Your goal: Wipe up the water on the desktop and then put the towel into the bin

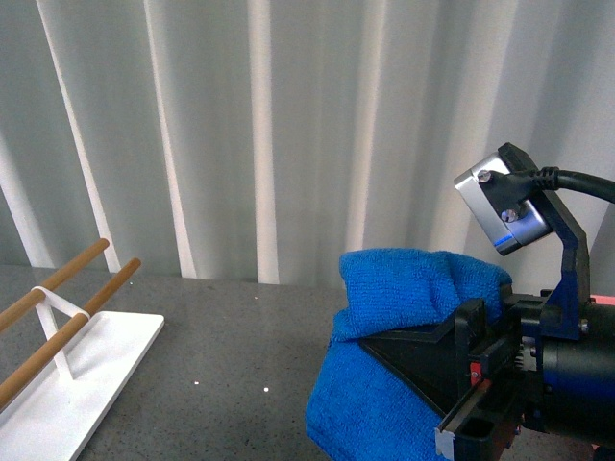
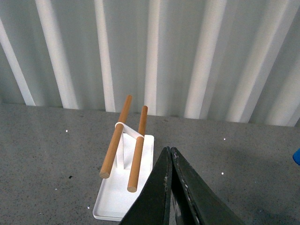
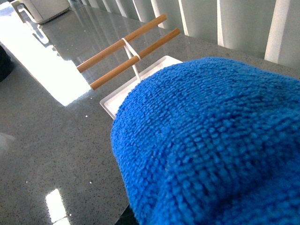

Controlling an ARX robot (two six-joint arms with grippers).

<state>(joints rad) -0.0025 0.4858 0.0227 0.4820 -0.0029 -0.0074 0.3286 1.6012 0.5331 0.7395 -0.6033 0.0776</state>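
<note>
The towel (image 1: 413, 288) sits at 4 o'clock in the front view, bunched and folded over the right jaws. The right jaws are clamped on it, and blue cloth shows above and below them. Whether its lower fold touches the desk (image 1: 231, 355) cannot be told. In the right wrist view the towel (image 3: 211, 145) fills the near field. The white rack (image 1: 86, 375) with two wooden rods (image 1: 67, 331) stands on the desk at 8 o'clock, well apart from the towel. The left jaws are closed tip to tip and hold nothing, with the rack just beyond them.
</note>
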